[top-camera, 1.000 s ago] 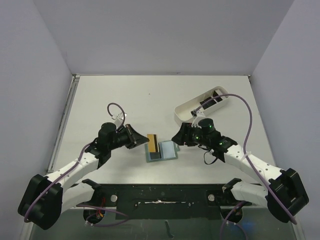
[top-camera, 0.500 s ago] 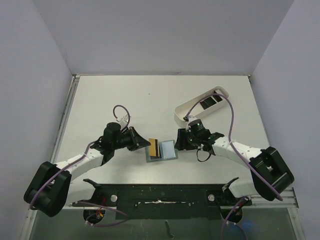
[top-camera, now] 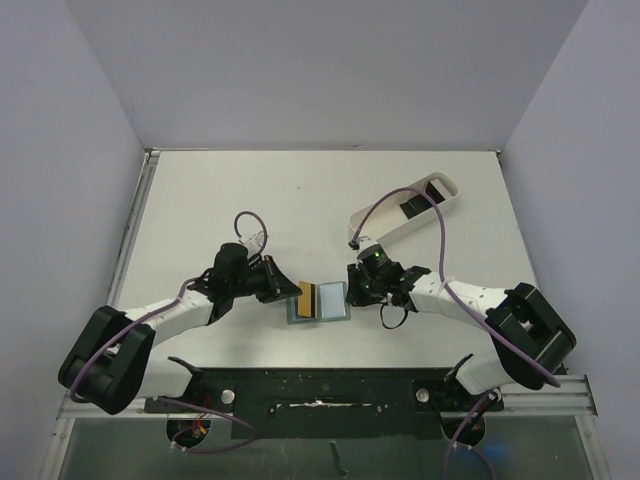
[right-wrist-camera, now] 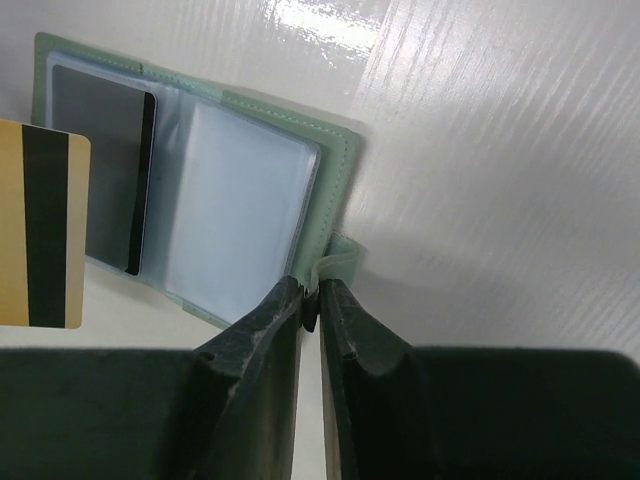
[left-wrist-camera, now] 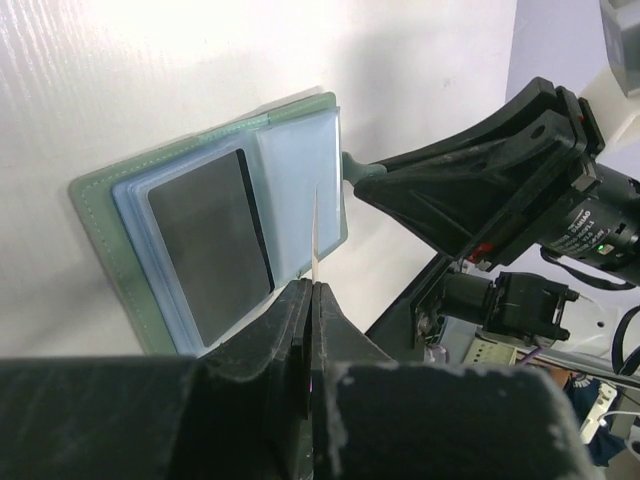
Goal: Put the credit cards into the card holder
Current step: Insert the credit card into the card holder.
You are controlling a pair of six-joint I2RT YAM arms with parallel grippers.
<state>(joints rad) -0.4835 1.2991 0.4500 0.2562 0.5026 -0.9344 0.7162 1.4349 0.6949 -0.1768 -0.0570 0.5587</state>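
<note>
Reaching inward from the near edge of the surface [top-camera: 220,200], the left arm [top-camera: 165,315] and right arm [top-camera: 470,300] meet at the card holder [top-camera: 335,303]. It lies open and flat just beyond the black rail [top-camera: 320,385], about midway between left and right.

The left fingers [left-wrist-camera: 290,330] are pressed together on a gold card [right-wrist-camera: 40,225] with a black stripe. They pinch it by one end so that it juts out over the left half of the card holder. From the left wrist the card shows only as a thin pale edge. Whether its free end touches the pockets cannot be told.

The right fingers [right-wrist-camera: 265,335] are closed on the small green snap tab [right-wrist-camera: 337,258] that sticks out from the right edge of the card holder. The tab sits squeezed between the two tips.

Inside the card holder, a dark card [right-wrist-camera: 105,185] sits in the left pocket. The bluish clear pocket [right-wrist-camera: 240,215] on the right half has nothing in it.

Farther back and to the right, well apart from the card holder, a long white tray [top-camera: 375,218] lies at an angle on the surface. Black cards [top-camera: 413,207] lie inside it, one near its middle and another toward its far right end. A purple cable [top-camera: 400,195] from the right arm arcs across the tray.
</note>
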